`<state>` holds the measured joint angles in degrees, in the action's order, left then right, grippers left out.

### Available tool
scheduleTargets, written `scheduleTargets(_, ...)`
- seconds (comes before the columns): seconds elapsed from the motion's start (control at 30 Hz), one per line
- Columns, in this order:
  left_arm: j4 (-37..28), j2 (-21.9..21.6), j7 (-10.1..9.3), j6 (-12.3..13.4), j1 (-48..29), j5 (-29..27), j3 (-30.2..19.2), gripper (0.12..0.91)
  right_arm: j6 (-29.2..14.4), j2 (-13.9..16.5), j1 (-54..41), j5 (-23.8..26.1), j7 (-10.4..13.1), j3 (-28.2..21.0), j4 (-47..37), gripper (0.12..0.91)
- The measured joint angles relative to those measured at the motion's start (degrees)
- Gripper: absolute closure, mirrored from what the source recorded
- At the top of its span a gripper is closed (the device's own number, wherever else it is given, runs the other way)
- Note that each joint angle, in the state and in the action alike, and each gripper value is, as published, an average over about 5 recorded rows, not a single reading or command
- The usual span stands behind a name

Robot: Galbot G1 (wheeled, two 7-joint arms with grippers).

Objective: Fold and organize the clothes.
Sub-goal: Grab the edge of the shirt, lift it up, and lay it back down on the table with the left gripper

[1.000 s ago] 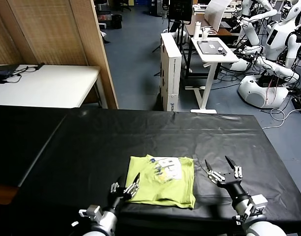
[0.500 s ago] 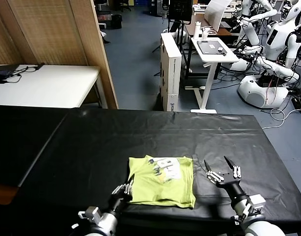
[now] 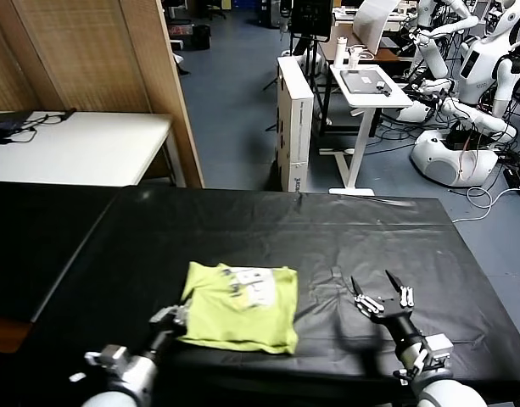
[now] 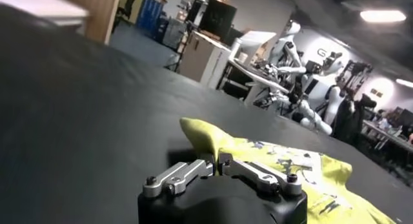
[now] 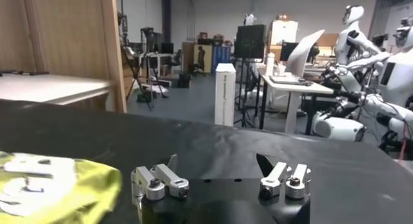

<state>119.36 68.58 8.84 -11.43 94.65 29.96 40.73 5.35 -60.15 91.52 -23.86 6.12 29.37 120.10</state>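
I am keeping the left end effector [image 3: 168,317] pinched shut on the near left corner of the lime T-shirt [image 3: 241,307], low over the black counter [image 3: 327,237]. In the left wrist view its closed fingers [image 4: 258,170] are meeting right at the cloth's edge. The right end effector [image 3: 378,292] is hovering apart to the shirt's right, jaws spread wide and holding nothing. The shirt is lying near the counter's front edge as a compact rectangle, white print [image 3: 255,287] facing up. By my reading the folding is looking largely done; what is remaining is placing and tidying the bundle.
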Motion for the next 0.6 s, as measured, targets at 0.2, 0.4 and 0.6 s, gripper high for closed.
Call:
scheduleTargets(0.2, 0.46, -7.92, -0.1, 0.52, 2.79, 3.53, 8.52, 0.856, -0.03, -0.69, -0.29, 0.24, 0.01, -0.78, -0.59, 0.118)
scheduleTargets(0.4, 3.26, -12.59, -2.82, -2.27, 4.84, 9.12, 16.09, 0.856, -0.08, -1.47, 0.05, 0.83, 0.03, -0.87, -0.63, 0.118)
scheduleTargets(0.6, 10.68, -10.54, -8.73, -8.79, 3.11, 14.02, 14.78, 0.856, -0.09, -2.36, 0.98, 2.01, 0.03, -0.6, -0.18, 0.118)
